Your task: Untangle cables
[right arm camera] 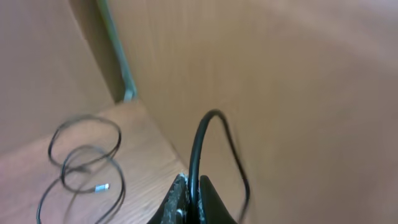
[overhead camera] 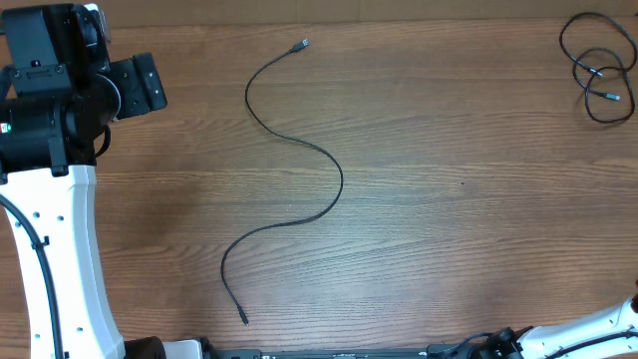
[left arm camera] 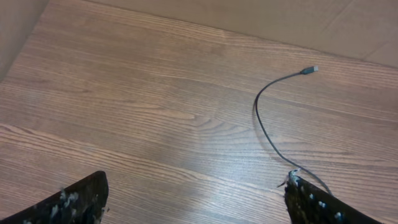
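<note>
One long black cable [overhead camera: 342,179] lies in an S-curve across the middle of the table, with a silvery plug at its far end; the left wrist view shows its upper part [left arm camera: 257,109]. A loose coil of thin black cables [overhead camera: 601,72] with silvery plugs lies at the far right corner and shows in the right wrist view [right arm camera: 102,186]. My left gripper [left arm camera: 196,199] is open and empty, above the table left of the long cable. My right gripper [right arm camera: 191,199] is shut on a black cable [right arm camera: 198,143] that arcs up and over to the right.
The left arm [overhead camera: 60,199] stands along the left edge. Part of the right arm [overhead camera: 598,327] shows at the bottom right corner. A cardboard-coloured wall [right arm camera: 280,74] rises beside the table's right edge.
</note>
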`<state>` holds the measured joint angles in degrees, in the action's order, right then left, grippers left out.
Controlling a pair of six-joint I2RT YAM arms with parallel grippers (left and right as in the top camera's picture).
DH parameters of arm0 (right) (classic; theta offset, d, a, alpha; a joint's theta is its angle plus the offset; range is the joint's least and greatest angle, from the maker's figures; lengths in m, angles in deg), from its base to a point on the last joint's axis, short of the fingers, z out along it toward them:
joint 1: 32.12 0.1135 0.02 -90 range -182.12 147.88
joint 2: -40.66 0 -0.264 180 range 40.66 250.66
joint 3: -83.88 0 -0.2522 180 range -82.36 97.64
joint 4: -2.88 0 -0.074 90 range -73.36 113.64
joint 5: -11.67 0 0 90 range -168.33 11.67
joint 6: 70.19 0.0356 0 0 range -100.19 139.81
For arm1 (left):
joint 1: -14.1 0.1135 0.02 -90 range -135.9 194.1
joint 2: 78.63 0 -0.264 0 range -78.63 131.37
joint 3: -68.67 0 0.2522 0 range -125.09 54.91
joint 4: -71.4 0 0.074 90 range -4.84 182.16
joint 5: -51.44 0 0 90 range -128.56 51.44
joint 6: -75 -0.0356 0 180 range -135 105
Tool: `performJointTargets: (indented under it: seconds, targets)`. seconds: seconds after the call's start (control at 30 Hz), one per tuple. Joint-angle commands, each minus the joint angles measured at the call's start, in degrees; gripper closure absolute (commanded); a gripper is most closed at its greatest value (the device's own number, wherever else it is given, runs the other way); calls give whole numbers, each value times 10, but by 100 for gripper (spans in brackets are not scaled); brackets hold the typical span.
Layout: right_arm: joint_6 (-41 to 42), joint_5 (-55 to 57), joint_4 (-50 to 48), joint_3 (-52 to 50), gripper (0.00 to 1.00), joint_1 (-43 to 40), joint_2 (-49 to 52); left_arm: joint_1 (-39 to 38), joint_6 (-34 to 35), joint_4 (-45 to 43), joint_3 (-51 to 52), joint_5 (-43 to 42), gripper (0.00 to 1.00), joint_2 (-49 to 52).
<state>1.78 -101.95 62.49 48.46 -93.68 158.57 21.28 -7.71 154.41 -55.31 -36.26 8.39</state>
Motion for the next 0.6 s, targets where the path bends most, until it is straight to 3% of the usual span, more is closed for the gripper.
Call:
performJointTargets:
  seconds: [0.0, 0.23, 0.57]
  targets:
    - [4, -35, -41, -79, 96, 20, 16, 3, -9, 2, -1, -6, 11, 0]
    - [74, -35, -143, -106, 96, 66, 16, 3, -8, 1, -1, -31, 16, 0]
    - [80, -34, -183, -61, 96, 133, 16, 3, -8, 4, -1, -54, 21, 0]
